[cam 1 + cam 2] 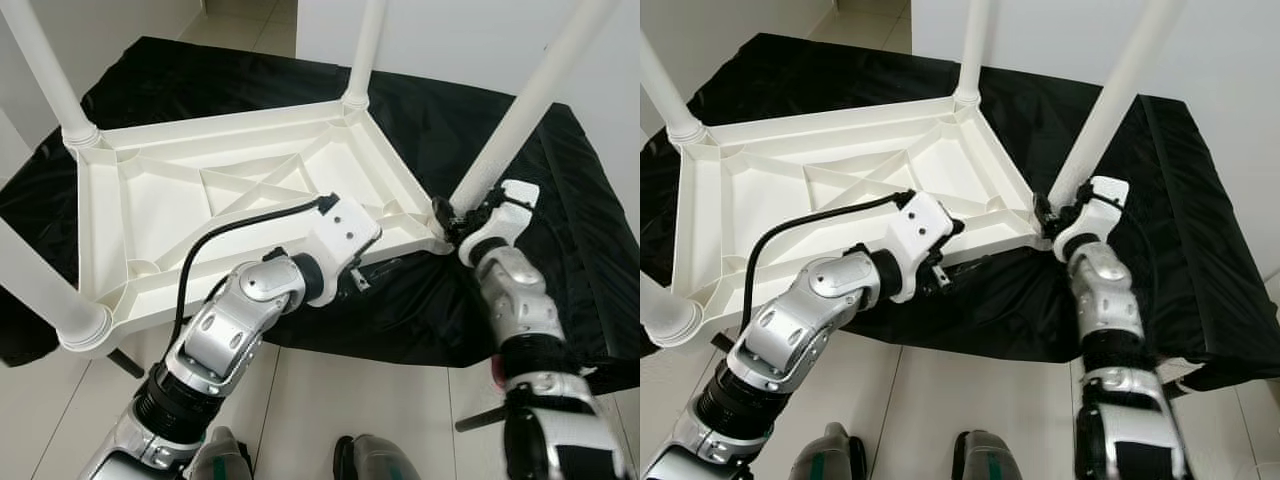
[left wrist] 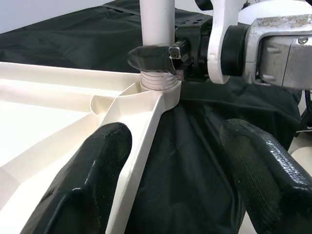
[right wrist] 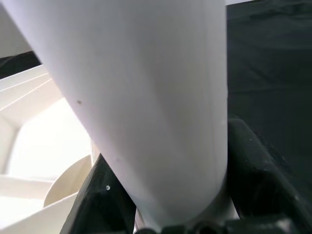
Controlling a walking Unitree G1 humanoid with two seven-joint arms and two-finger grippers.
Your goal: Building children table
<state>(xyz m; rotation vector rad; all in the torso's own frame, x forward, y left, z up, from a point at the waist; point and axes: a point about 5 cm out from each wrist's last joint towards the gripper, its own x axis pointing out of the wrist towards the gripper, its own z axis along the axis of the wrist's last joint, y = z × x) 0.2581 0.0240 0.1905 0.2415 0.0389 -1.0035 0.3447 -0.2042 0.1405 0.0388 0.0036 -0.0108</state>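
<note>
You're looking at a plain indoor room — most likely part of a home. Pale glossy floor tiles [image 1: 330, 400] are running under the robot's feet, and bare white walls [image 1: 450, 40] are closing in the space behind. A black sheet [image 1: 1200, 200] is covering a low surface, and a white plastic children's table [image 1: 230, 200] is lying on it upside down — legs [image 1: 520, 110] pointing up — mid-assembly.

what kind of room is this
Probably a room in a home, used as an assembly spot: pale tiled floor, plain white wall, and an upside-down white table on a black cloth.
</note>
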